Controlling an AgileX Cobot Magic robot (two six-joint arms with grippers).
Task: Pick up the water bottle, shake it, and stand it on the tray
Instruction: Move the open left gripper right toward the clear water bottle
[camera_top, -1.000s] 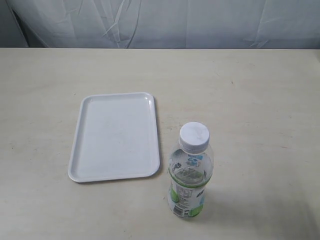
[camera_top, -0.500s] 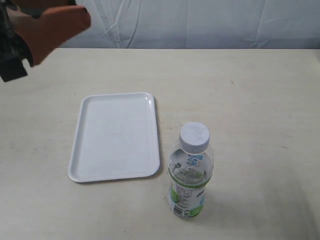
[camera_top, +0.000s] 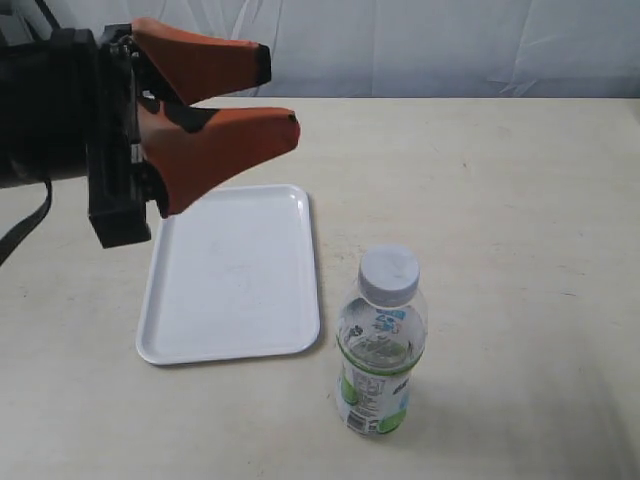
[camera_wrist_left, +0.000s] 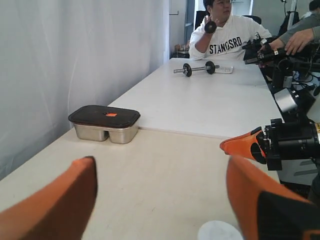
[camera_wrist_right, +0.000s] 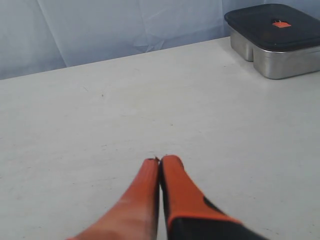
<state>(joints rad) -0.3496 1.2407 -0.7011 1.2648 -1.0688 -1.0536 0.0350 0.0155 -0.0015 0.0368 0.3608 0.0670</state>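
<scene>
The water bottle (camera_top: 380, 345) stands upright on the table with its white cap on, to the right of the tray's near corner. The white tray (camera_top: 230, 270) lies flat with nothing on it. My left gripper (camera_top: 280, 95) hovers above the tray's far edge, up and to the left of the bottle, open and holding nothing. In the left wrist view the gripper (camera_wrist_left: 161, 167) shows wide-apart orange fingers (camera_wrist_left: 60, 205), and only the bottle's cap (camera_wrist_left: 220, 231) shows at the frame edge. My right gripper (camera_wrist_right: 160, 160) is shut on nothing over bare table; it also shows in the left wrist view as the right gripper (camera_wrist_left: 242, 145).
A steel lunch box with a dark lid (camera_wrist_left: 105, 122) (camera_wrist_right: 275, 35) sits near the table's edge by the white curtain (camera_top: 400, 45). On a farther table lies a dumbbell (camera_wrist_left: 200, 68), with a seated person (camera_wrist_left: 225, 35) behind it.
My left arm has swung in from the upper left and now hangs over the tray's far edge, with its jaws open. The bottle and the tray have not moved.
</scene>
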